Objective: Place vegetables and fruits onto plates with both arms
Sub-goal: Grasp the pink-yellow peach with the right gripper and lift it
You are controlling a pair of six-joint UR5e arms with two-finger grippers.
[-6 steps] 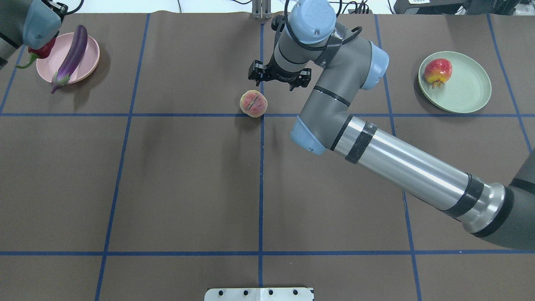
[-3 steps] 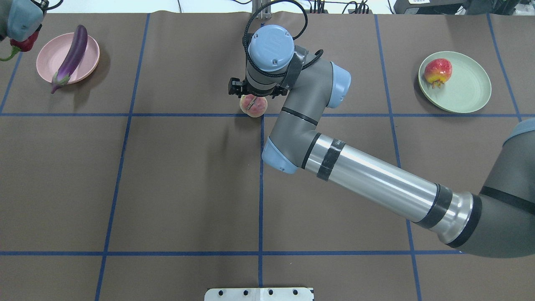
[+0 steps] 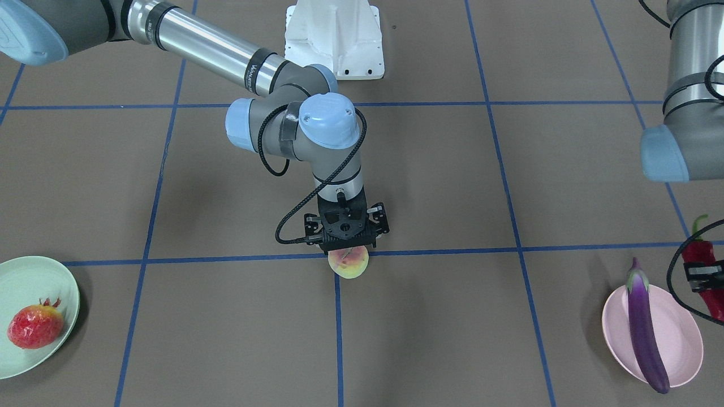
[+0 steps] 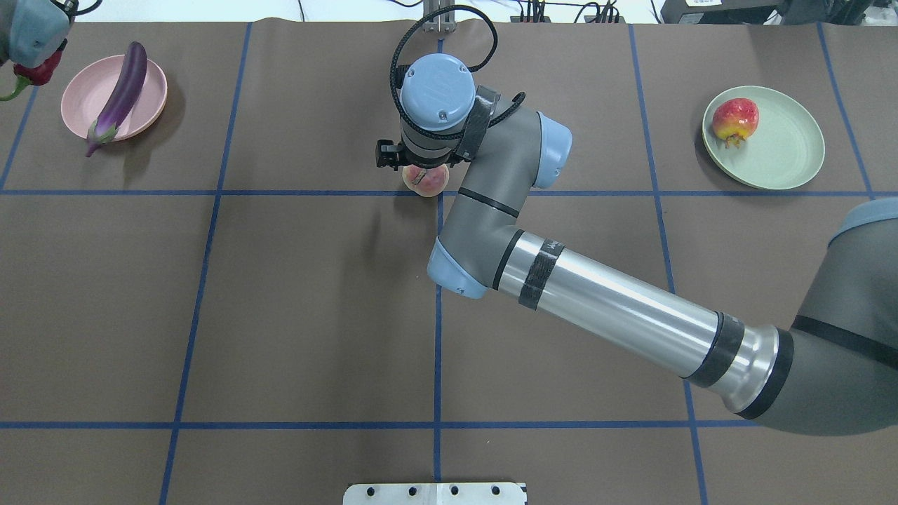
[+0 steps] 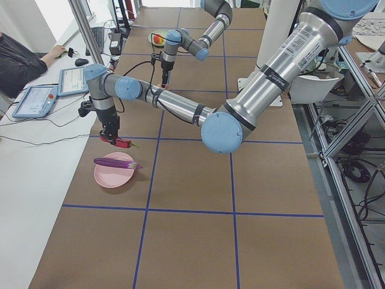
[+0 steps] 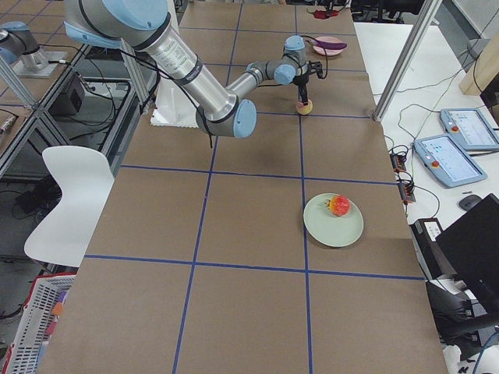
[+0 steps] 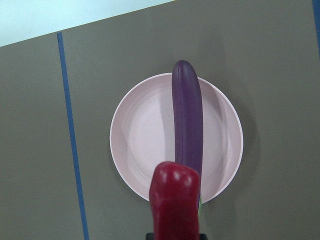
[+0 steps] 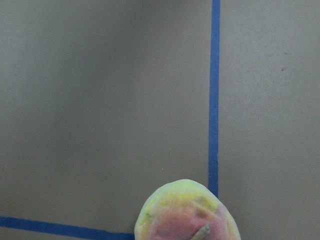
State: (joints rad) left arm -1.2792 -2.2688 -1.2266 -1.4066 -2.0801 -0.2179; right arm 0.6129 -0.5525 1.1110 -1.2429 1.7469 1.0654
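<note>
My right gripper (image 3: 346, 240) hangs straight down over the pink-and-yellow peach (image 3: 349, 263), which lies on the table at a blue tape crossing (image 4: 424, 181). The jaws look open and the fingertips are hidden. The right wrist view shows the peach (image 8: 187, 212) at its bottom edge. My left gripper (image 3: 700, 276) is shut on the red chili (image 3: 702, 257) and holds it above the pink plate (image 4: 84, 98). The purple eggplant (image 4: 121, 91) lies across that plate. The chili (image 7: 175, 200) also shows in the left wrist view. The red-orange fruit (image 4: 735, 119) sits on the green plate (image 4: 782, 151).
The brown table is marked with a grid of blue tape lines (image 4: 438, 315). The white robot base (image 3: 335, 34) stands at the table's near edge. My right arm's long forearm (image 4: 617, 315) stretches across the right half of the table. An operator's tablets (image 5: 36, 99) lie beside the table.
My right arm has swung left and come down over the peach. My left gripper has moved the chili a little left, off the pink plate's rim.
</note>
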